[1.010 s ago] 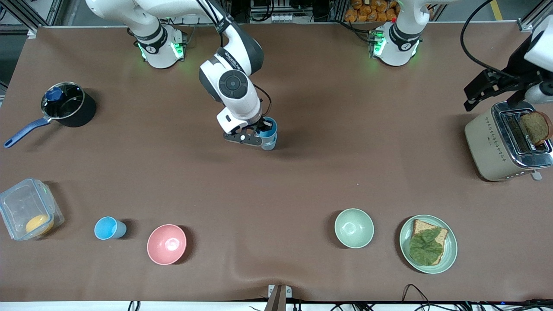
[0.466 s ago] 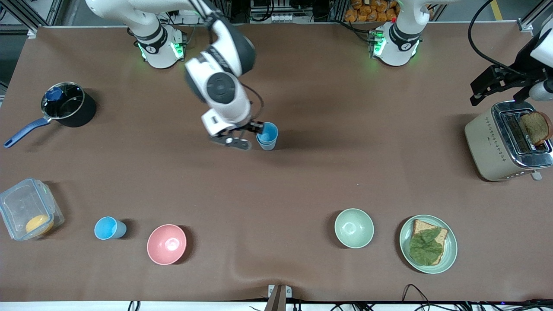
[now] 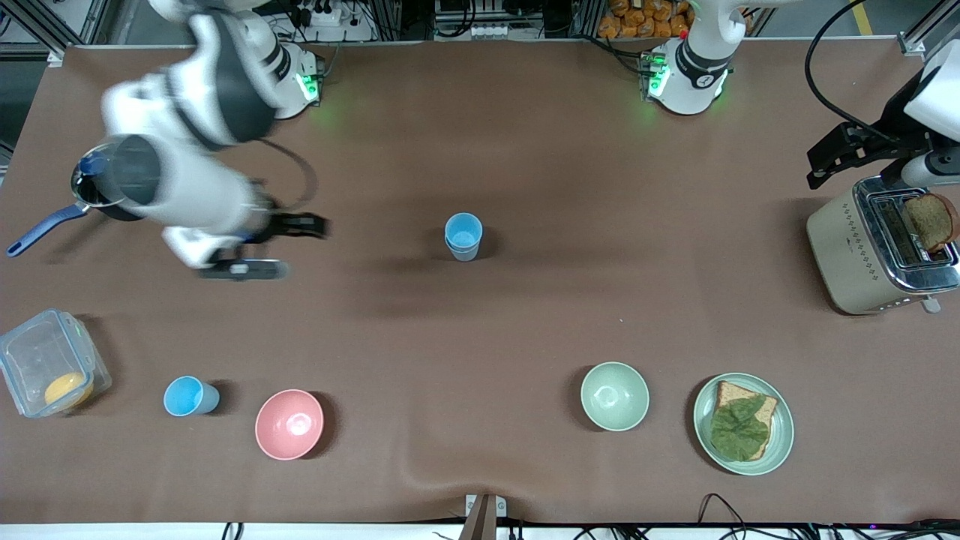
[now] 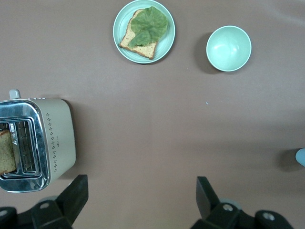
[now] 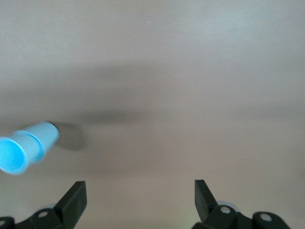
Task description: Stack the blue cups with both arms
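Two blue cups (image 3: 463, 236) stand nested in one stack at the middle of the table, with nothing touching them; the stack also shows in the right wrist view (image 5: 27, 147). A third, sky-blue cup (image 3: 187, 396) stands alone nearer the front camera, between a clear container and a pink bowl. My right gripper (image 3: 281, 246) is open and empty, in the air well apart from the stack, toward the right arm's end of the table. My left gripper (image 3: 811, 171) is open and empty, up beside the toaster.
A black pot (image 3: 118, 180) with a blue handle sits under the right arm. A clear container (image 3: 30, 352), a pink bowl (image 3: 289, 424), a green bowl (image 3: 614, 396) and a plate (image 3: 784, 431) of toast line the front. The toaster (image 3: 877, 247) holds bread.
My right gripper let go of the upper cup, leaving it nested in the lower one, and swung away toward the right arm's end. The left arm barely shifted.
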Controlling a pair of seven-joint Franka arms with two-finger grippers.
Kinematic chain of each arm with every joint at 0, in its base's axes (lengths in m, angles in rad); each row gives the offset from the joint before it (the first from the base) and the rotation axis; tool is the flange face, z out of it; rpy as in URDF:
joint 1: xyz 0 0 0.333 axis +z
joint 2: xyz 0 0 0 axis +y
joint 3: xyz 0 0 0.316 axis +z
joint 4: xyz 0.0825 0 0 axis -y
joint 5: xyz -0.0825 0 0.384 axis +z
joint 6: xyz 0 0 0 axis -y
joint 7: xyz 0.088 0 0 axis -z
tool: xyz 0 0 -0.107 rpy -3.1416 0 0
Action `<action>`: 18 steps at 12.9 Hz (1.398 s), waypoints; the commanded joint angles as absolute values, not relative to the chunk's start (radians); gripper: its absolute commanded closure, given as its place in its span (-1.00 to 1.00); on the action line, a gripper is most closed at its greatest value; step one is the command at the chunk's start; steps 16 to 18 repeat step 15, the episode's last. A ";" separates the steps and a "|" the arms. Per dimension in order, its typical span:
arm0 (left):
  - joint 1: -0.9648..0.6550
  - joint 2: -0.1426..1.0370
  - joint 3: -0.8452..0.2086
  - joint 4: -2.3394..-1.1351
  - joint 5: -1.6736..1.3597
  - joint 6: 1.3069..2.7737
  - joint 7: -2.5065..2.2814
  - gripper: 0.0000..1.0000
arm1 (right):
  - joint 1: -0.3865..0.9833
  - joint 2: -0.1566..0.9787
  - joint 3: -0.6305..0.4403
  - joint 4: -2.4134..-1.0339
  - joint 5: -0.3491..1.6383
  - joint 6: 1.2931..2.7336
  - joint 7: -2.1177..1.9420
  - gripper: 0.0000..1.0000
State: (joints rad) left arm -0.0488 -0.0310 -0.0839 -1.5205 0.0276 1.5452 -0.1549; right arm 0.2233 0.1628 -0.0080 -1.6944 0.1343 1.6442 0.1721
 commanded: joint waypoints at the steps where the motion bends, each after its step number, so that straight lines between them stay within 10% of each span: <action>1: -0.055 -0.034 -0.081 -1.519 0.023 1.537 -0.140 -1.00 | 0.053 0.059 0.015 -1.723 0.135 1.570 0.006 -1.00; 18: -0.043 -0.026 -0.077 -1.503 0.009 1.522 -0.129 -1.00 | -0.109 -0.061 0.080 -1.601 0.031 1.381 -0.029 -1.00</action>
